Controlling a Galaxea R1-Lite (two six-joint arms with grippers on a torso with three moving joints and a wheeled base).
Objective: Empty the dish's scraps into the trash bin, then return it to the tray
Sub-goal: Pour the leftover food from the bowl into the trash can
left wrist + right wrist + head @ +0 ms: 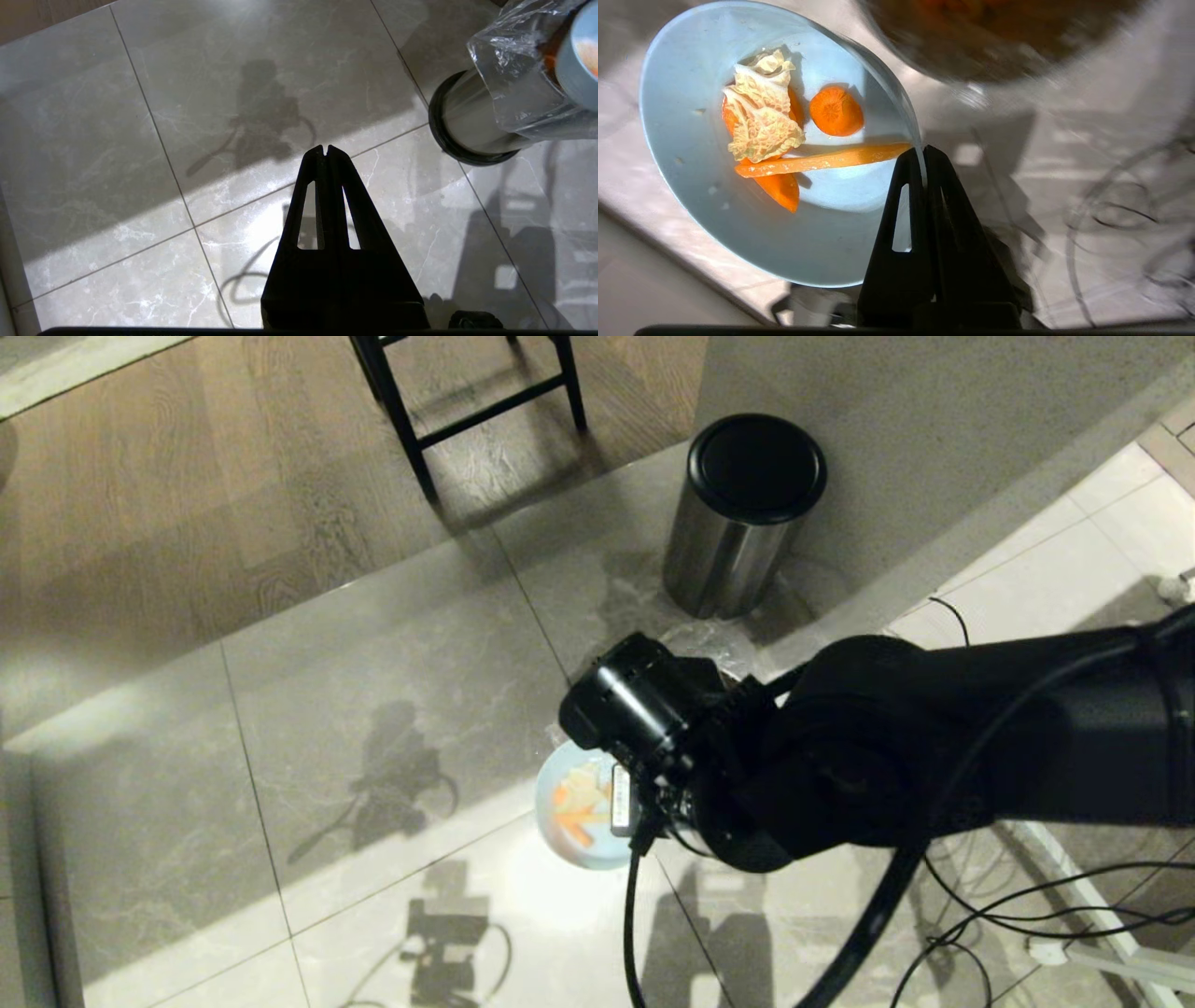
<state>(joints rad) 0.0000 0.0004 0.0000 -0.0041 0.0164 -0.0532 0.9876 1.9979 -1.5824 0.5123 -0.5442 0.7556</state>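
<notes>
The right gripper (923, 151) has its fingers pinched tight on the rim of the dish (691, 93), holding it in the air beside the trash bin (472, 126), with the scraps (775, 126) of carrot and cabbage lying inside. The left gripper (326, 150) hangs above the tiled floor (117, 116), fingers pressed together and holding nothing

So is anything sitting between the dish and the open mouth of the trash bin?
Nothing. In the right wrist view the dish, pinched at its rim by the right gripper, sits beside the trash bin, with only bare floor between.
</notes>
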